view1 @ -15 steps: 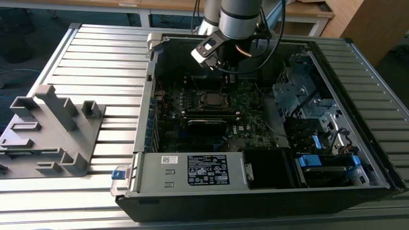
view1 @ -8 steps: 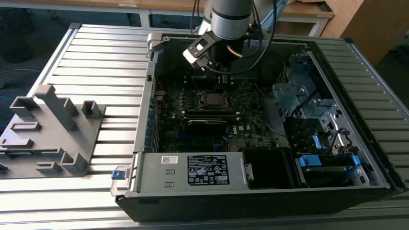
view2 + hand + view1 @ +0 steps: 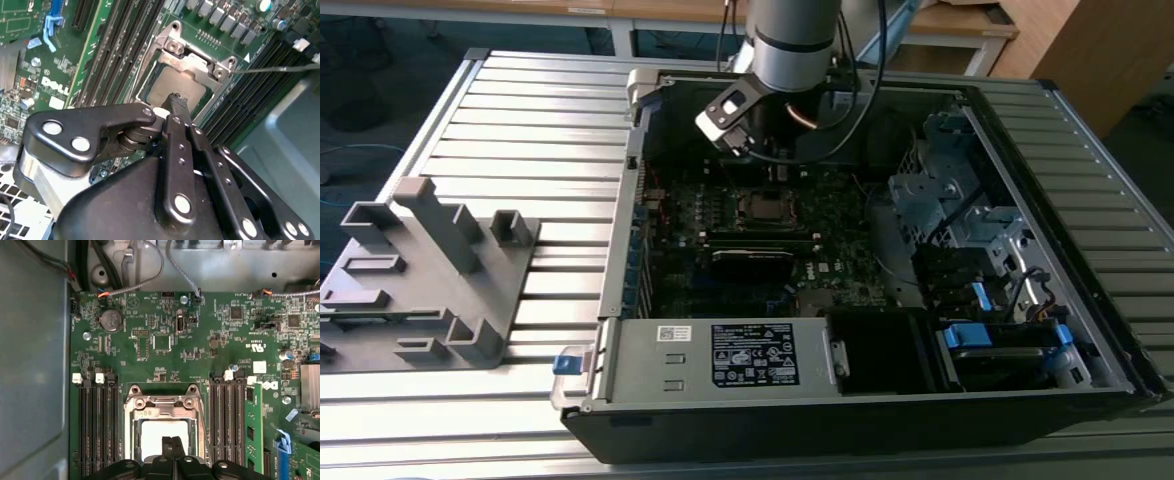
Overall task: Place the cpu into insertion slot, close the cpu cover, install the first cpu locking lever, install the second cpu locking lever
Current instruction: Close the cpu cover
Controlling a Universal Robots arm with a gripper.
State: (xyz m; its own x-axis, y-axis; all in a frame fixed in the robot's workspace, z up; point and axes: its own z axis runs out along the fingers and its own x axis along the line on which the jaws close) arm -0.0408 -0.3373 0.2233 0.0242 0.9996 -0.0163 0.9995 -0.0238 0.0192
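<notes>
The cpu (image 3: 165, 432) lies in its socket on the green motherboard, its pale grey top visible in both wrist views (image 3: 172, 85). The cpu cover (image 3: 165, 411), a shiny silver frame, appears to lie flat around it, hinged at the edge with two screws (image 3: 195, 65). A thin wire locking lever (image 3: 275, 69) sticks out sideways from the socket corner. My gripper (image 3: 172, 444) hangs just above the cpu with its two black fingers pressed together and nothing between them; its tip (image 3: 176, 100) is over the chip's edge. In the exterior view the arm (image 3: 794, 40) reaches down into the case over the socket (image 3: 763, 207).
Black memory slots (image 3: 97, 430) flank the socket on both sides, with one green module (image 3: 252, 425) seated. The open computer case has a metal wall (image 3: 35, 365) close by and drive bays (image 3: 947, 190) at the exterior view's right. A grey fixture (image 3: 427, 270) stands outside the case.
</notes>
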